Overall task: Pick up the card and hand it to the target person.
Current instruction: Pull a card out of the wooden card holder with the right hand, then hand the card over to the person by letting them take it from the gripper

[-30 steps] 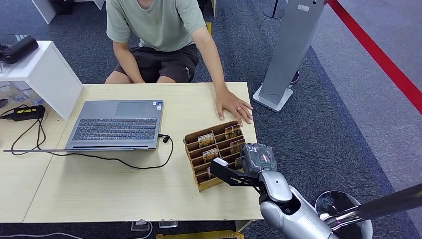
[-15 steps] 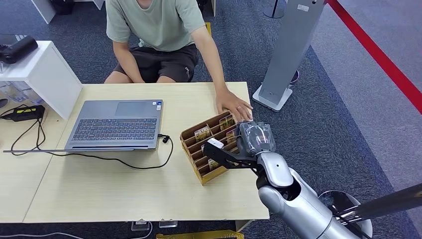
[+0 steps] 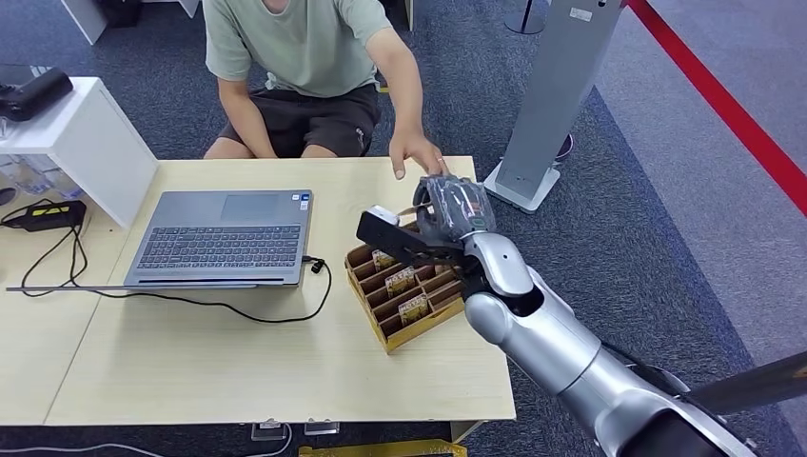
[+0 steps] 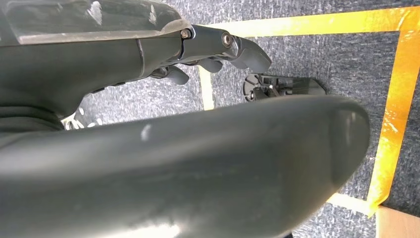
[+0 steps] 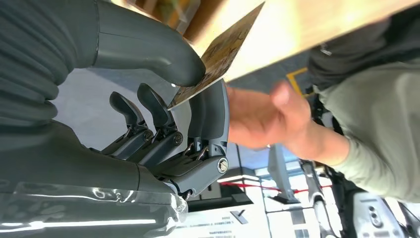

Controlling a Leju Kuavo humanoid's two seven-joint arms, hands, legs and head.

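Observation:
My right hand [image 3: 447, 211] is raised above the far end of the wooden card rack [image 3: 407, 290] and pinches a card [image 5: 218, 55] between thumb and fingers. The card's thin edge [image 3: 416, 208] pokes out to the left. The person's hand [image 3: 416, 152] hovers just beyond my hand over the table's far edge, and in the right wrist view that hand [image 5: 260, 116] sits close behind the card. Several more cards [image 3: 400, 280] stand in the rack's slots. My left hand [image 4: 213, 54] hangs over the carpet, fingers loosely curled, holding nothing.
An open laptop [image 3: 224, 236] with a black cable [image 3: 238, 309] lies on the table's left. A white shelf unit [image 3: 81, 143] stands at far left. A grey pillar on a base [image 3: 547, 105] rises right of the table. Yellow floor tape [image 4: 396, 99] marks the carpet.
My right hand has lifted off the rack and travelled up toward the person with the card. The person's hand rose from the table and drew back toward the far edge. The rack has settled flat again.

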